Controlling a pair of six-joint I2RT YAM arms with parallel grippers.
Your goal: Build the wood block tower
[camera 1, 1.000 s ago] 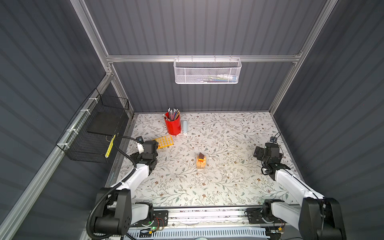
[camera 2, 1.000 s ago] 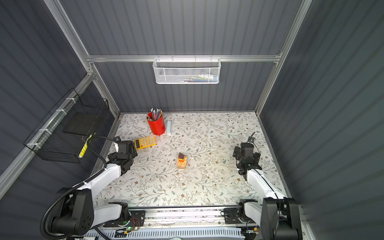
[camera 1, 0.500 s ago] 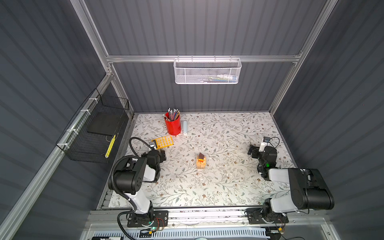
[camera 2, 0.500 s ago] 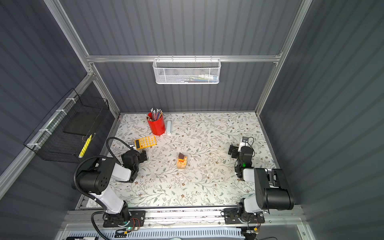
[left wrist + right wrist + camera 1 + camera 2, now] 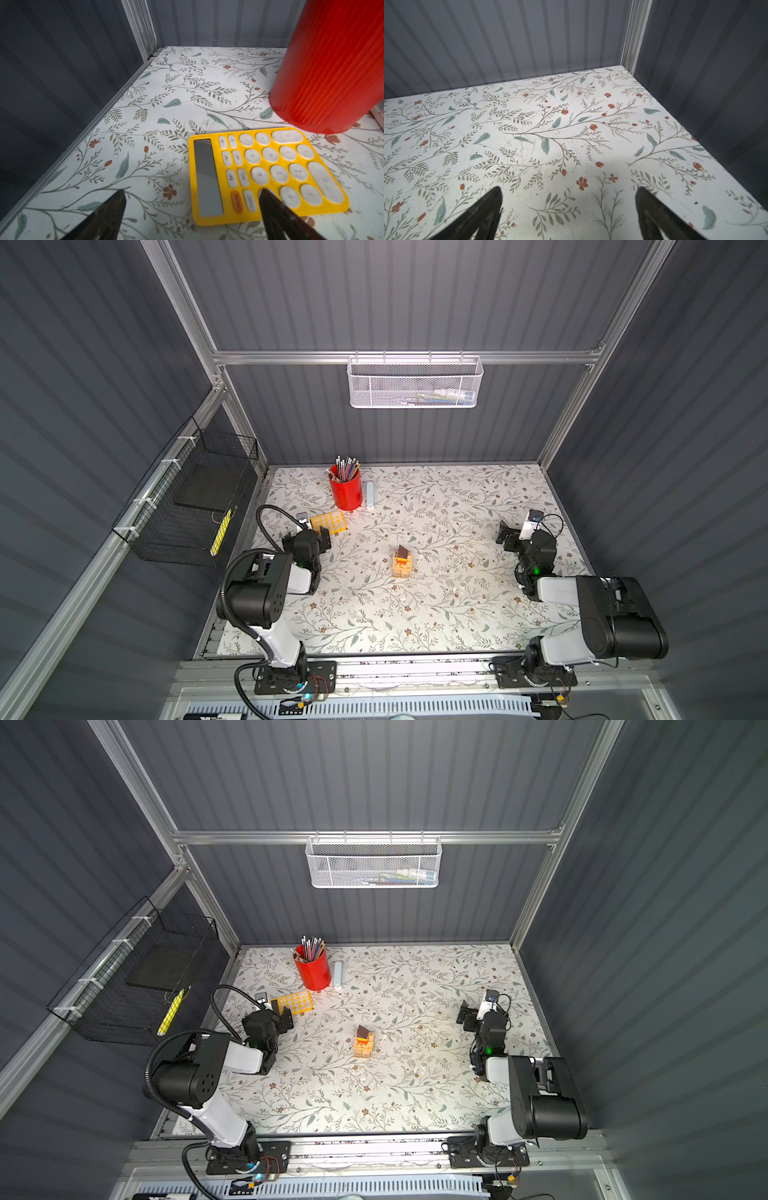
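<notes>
Grippers (image 5: 306,534) (image 5: 503,537) pulled back twd edges, tower (image 5: 402,566) at ctr

Matt, scuffed floral print on the table (image 5: 517,145); ribbed, faintly glossy red pencil cup (image 5: 328,68); matt yellow plastic calculator (image 5: 259,172), keys grubby — white metal mesh basket (image 5: 413,383), bare tan wood in the wood block tower (image 5: 402,568)

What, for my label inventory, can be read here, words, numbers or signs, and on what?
"ON/AC": orange key of the calculator.
"9", "6", "3", "8", "5", "2", "0": its white keys, faint.
Its other keys: too faint to be sure.
Block tower: any print too small to read.
Things in the wire basket: too small to read.
</notes>
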